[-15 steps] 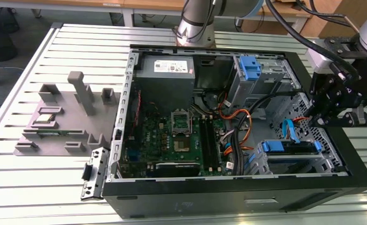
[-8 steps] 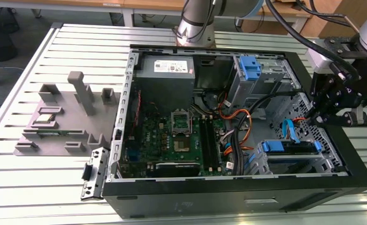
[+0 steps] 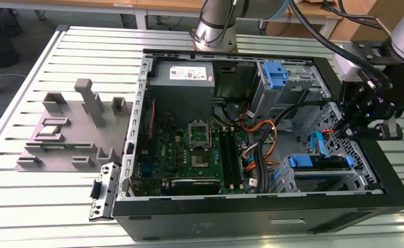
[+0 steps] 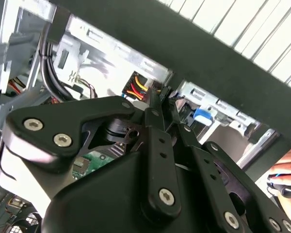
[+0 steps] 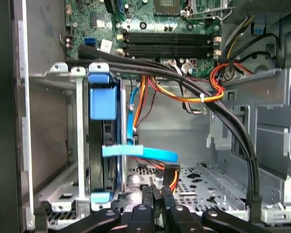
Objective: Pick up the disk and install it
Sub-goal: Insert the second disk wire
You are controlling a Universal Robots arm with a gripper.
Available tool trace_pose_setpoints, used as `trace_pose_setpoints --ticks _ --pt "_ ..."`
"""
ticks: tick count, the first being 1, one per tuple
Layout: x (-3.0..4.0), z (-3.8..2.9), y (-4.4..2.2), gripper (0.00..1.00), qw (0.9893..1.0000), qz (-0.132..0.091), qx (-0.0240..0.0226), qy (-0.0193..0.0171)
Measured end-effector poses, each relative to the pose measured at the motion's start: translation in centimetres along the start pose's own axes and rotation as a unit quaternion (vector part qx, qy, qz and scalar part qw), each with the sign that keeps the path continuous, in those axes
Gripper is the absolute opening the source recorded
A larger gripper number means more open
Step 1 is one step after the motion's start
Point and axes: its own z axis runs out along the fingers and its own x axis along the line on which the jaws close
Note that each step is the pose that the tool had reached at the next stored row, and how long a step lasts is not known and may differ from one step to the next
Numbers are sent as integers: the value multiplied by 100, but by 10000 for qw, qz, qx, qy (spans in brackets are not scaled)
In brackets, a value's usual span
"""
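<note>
1. So: gripper (image 3: 338, 135) sits inside the case (image 3: 257, 219), on the exterior view's right, just above the drive cage (image 3: 346, 181).
2. Jaws look pinched together in both wrist views but a small gap is left between them, so I read the gripper (image 5: 158, 190) as narrow and holding something thin, most likely the red-orange plug.
3. Disk (image 3: 317, 161) is already in the cage, blue rails at both ends, lying level with the cage top. In the first wrist view it shows edge-on (image 5: 103, 102), standing against the cage wall (image 5: 53, 121).
4. Gripper is near the disk but apart from it. Its tips are closest to the red-orange plug (image 5: 172, 175) and the blue cable (image 5: 145, 153) beside the disk.
5. Step in hand, by my read: pick is done and the disk is placed — this is the tail of the install, either final seating or cabling. How deep the disk sits I cannot tell.
6. What a further move calls for: a straight push along the rails, not a tilt, and clearance from the black cable bundle (image 5: 233, 126) that drapes across the bay.
7. Risk: closed tips could snag the loose blue cable.
8. A person's hand (image 4: 286, 172) shows outside the case edge in the second wrist view, well clear of the gripper (image 4: 157, 99).
</note>
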Motion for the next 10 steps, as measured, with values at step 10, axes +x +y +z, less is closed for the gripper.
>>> trace_pose_setpoints --ticks 10 --pt "195 -13 110 19 10000 -1 20 0"
